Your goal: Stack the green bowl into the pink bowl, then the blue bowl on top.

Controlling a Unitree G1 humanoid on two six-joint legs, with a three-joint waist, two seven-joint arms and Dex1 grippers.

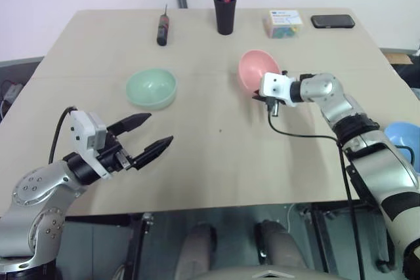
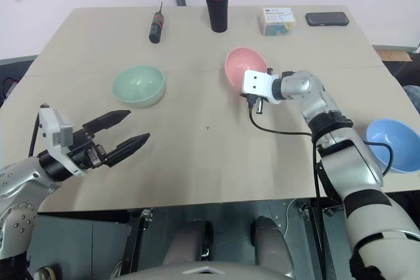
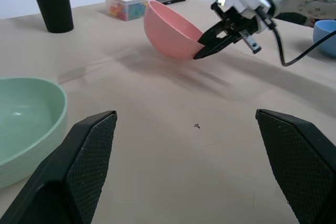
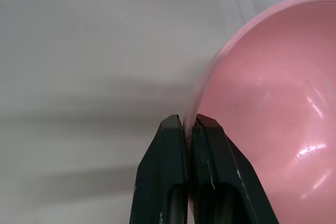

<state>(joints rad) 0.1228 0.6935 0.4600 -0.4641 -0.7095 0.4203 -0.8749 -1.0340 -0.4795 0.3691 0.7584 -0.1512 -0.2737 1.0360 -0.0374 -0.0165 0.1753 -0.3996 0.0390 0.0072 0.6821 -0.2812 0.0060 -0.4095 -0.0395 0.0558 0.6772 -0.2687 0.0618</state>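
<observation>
Pink bowl [image 4: 273, 98] — smooth, glossy plastic; table [image 1: 216, 155] — matt, wood-look.

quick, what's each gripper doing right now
left gripper: open, holding nothing
right gripper: closed on the rim of the pink bowl, which is tilted

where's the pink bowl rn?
Head view: the pink bowl sits tilted right of table centre, below the black pen cup, its rim pinched by the right tool.

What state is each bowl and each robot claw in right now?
pink bowl: tilted, rim pinched by right claw.
green bowl: upright, empty, untouched.
blue bowl: upright, empty, at table's edge.
right claw: shut on the pink rim.
left claw: open, holding nothing.
</observation>
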